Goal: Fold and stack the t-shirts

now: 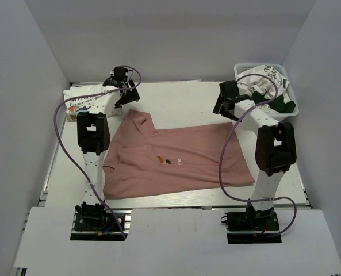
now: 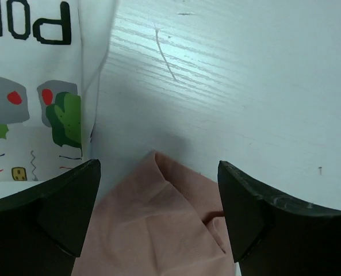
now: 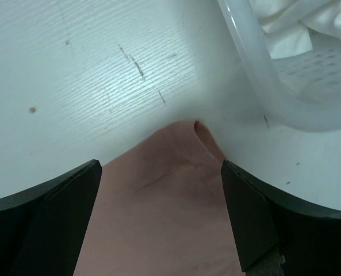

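Note:
A dusty-pink t-shirt (image 1: pixel 176 158) lies spread flat across the middle of the table, small print facing up. My left gripper (image 1: pixel 126 99) hovers open over its far-left corner; in the left wrist view that pink corner (image 2: pixel 153 230) sits between the two dark fingers of the left gripper (image 2: pixel 157 168), untouched. My right gripper (image 1: pixel 225 107) hangs open over the far-right corner, and the right wrist view shows the pink cloth (image 3: pixel 158 218) between the spread fingers of the right gripper (image 3: pixel 160 165). A folded white t-shirt with cartoon print (image 1: pixel 81 102) (image 2: pixel 32 86) lies at the far left.
A white plastic basket (image 1: pixel 239 70) (image 3: pixel 285 98) stands at the far right, just beyond the pink corner, holding a white tee with green lettering (image 1: pixel 269 73) and a dark green one (image 1: pixel 285 104). White walls enclose the table on three sides.

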`<state>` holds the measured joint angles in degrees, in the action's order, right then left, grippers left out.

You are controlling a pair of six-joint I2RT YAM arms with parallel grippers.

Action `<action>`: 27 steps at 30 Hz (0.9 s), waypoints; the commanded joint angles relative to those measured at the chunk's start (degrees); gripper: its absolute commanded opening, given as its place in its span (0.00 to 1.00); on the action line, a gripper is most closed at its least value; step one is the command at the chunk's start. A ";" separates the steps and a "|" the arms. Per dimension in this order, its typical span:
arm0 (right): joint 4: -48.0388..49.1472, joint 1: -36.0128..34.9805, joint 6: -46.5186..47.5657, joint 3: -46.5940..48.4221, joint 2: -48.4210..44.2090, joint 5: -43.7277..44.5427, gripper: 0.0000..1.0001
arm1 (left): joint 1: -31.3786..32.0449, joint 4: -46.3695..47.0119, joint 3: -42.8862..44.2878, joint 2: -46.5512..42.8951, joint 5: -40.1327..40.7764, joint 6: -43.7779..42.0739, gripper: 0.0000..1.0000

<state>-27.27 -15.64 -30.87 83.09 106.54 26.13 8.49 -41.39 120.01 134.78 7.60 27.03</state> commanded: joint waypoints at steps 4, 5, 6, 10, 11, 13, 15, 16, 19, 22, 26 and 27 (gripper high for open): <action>-4.28 1.66 1.78 9.19 8.32 3.66 0.90 | 0.82 -0.90 1.21 0.22 -0.12 -3.21 0.86; -4.46 1.58 1.43 10.33 9.64 3.75 0.90 | 0.82 0.33 -0.02 -0.30 -0.12 -3.21 0.84; -4.90 1.66 1.52 10.69 10.69 3.49 0.90 | 0.82 0.34 -1.77 -0.31 -0.12 -3.21 0.82; -5.52 2.02 -0.15 10.69 12.37 4.02 0.90 | 0.82 0.34 -2.94 1.01 -1.17 -3.21 0.69; -5.26 2.28 0.37 10.34 12.46 4.19 0.90 | 0.82 0.34 -2.94 1.88 -1.96 -3.21 0.66; -4.11 2.37 0.90 8.86 12.81 4.02 0.90 | 0.82 0.95 -3.64 2.50 -5.65 -3.82 0.50; -3.93 2.63 0.90 7.97 13.08 3.67 0.90 | 0.82 0.96 -5.65 2.50 -6.80 -3.82 0.32; -3.59 2.54 0.90 7.70 12.99 3.23 0.90 | 0.82 1.74 -6.36 2.50 -6.80 -4.35 0.17; -2.28 2.45 0.55 5.69 12.81 1.56 0.88 | 0.82 3.41 -9.08 0.41 -7.33 -4.35 0.00; 0.79 2.63 0.38 3.49 12.90 0.77 0.84 | 0.82 6.74 -12.16 -1.80 -7.95 -4.88 0.00; 5.19 2.54 1.95 2.43 13.78 -0.20 0.69 | 0.82 10.00 -15.14 -5.57 -8.83 -6.02 0.00; 5.81 2.37 1.78 2.34 13.78 -0.38 0.64 | 0.82 10.01 -15.15 -6.97 -8.83 -6.63 0.00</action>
<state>-26.63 -13.56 -29.36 86.28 119.52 26.33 9.13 -31.94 106.67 132.81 0.58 22.00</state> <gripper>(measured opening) 0.659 0.020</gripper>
